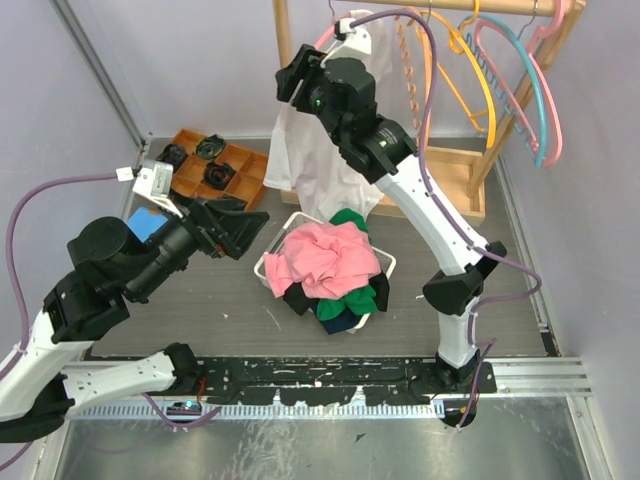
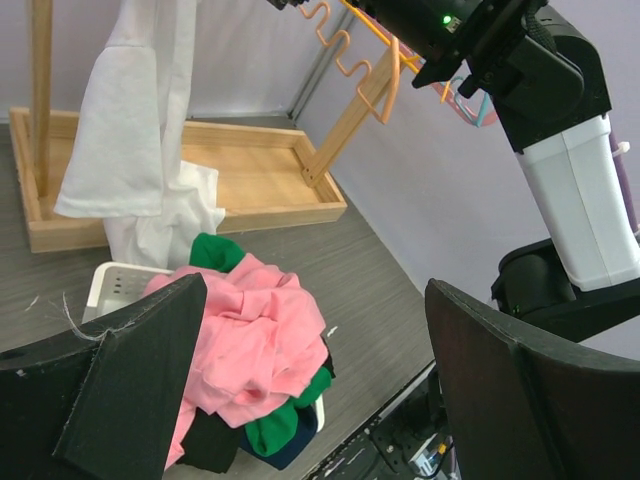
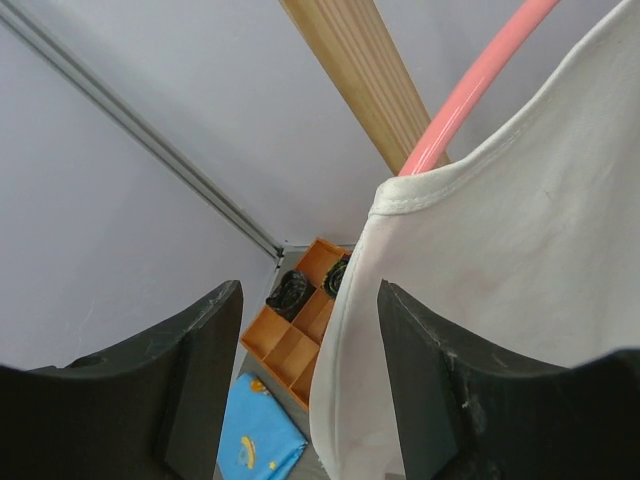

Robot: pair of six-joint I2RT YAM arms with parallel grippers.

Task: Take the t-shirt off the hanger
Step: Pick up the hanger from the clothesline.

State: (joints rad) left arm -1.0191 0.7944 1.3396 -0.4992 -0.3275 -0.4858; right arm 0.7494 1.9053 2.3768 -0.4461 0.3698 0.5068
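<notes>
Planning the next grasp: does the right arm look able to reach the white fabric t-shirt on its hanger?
Probably yes: its open tool hangs right beside the white fabric t-shirt on the curved pink hanger, nothing between.

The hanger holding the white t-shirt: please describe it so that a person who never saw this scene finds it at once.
Find the wooden clothes rack at the back. At its rail's left end hangs a pink plastic hanger inside the white fabric t-shirt. Only it carries a garment; the orange, blue and pink hangers further right are bare.
</notes>
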